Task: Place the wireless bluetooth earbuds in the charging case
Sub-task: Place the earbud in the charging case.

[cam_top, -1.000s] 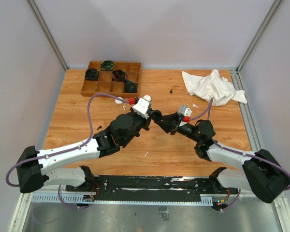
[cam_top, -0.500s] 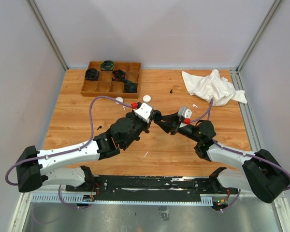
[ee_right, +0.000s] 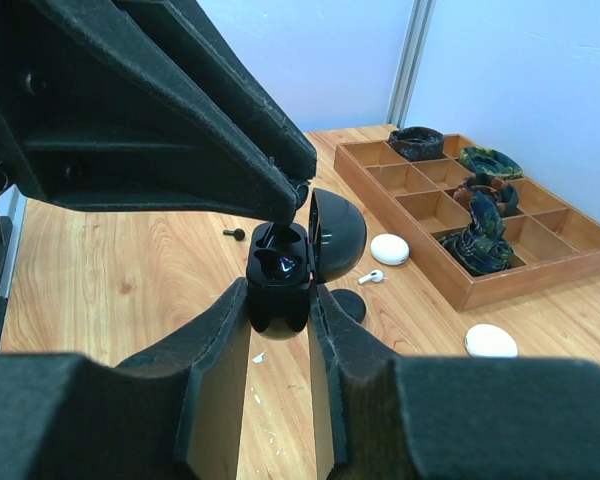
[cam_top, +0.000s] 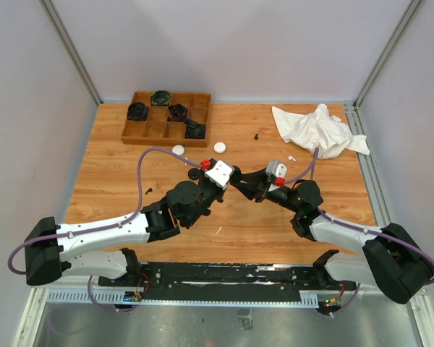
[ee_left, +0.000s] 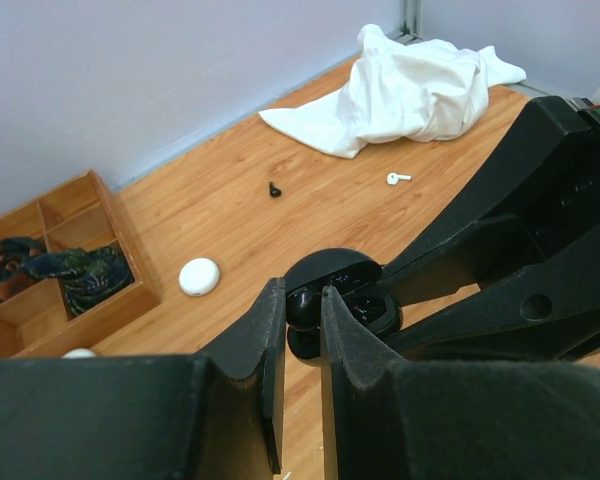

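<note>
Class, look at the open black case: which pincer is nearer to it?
Right. The right pincer is clamped around the case, gripping its body. The left pincer is just above the case's open top, pinching a black earbud.

Bright, even, diffuse light falls from above, and shadows on the bench are soft and short. The top view is sharp edge to edge, with the white cloth close to blown out. In both wrist views the near fingers at the bottom are blurred, flat black masses. The black earbud hardly separates from the glossy case, which carries small bluish glints. The tray at right is slightly soft.
</note>
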`<state>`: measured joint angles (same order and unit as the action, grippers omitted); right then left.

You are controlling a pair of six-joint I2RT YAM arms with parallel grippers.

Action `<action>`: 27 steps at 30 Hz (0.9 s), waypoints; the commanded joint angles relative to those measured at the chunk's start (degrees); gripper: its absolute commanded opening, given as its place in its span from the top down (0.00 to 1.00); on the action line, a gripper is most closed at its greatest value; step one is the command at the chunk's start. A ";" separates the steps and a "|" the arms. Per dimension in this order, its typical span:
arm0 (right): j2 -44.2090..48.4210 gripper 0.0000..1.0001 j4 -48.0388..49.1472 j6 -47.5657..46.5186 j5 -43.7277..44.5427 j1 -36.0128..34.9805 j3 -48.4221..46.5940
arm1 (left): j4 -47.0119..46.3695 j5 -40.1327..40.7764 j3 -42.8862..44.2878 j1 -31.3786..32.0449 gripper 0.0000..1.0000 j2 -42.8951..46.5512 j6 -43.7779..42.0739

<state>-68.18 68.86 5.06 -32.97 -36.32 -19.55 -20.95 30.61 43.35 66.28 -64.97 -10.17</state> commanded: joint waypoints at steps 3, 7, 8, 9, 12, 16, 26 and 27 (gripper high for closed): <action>0.62 0.99 3.65 -0.84 0.14 -1.18 0.13 | -2.17 -0.16 -0.64 1.90 0.82 0.30 -1.78; 0.75 0.99 3.79 -0.80 0.01 -1.14 0.20 | -2.12 -1.13 -0.55 2.14 0.79 0.28 -1.78; 0.85 0.99 3.82 -0.81 0.06 -1.18 0.26 | -2.16 -1.47 -0.55 2.25 0.78 0.32 -1.78; 0.92 0.99 3.82 -0.84 0.09 -1.18 0.30 | -2.15 -1.75 -0.54 2.34 0.77 0.30 -1.73; 1.03 0.99 3.89 -0.80 0.04 -1.18 0.34 | -2.12 -2.46 -0.44 2.64 0.76 0.07 -1.94; 0.98 0.99 3.87 -0.82 -0.03 -1.17 0.31 | -1.92 -3.13 -0.33 2.96 0.74 -0.10 -1.92; 0.94 0.99 4.09 -0.92 0.23 -1.18 0.46 | -1.90 -1.88 -0.54 3.06 0.66 -0.20 -0.07; 1.07 0.99 4.08 -0.93 0.29 -1.14 0.53 | -2.02 -1.04 -0.57 3.06 0.64 -0.05 0.38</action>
<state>-68.14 69.21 5.04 -33.08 -36.32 -19.53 -21.32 28.34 43.31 68.73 -65.08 -11.49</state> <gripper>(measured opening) 0.271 0.335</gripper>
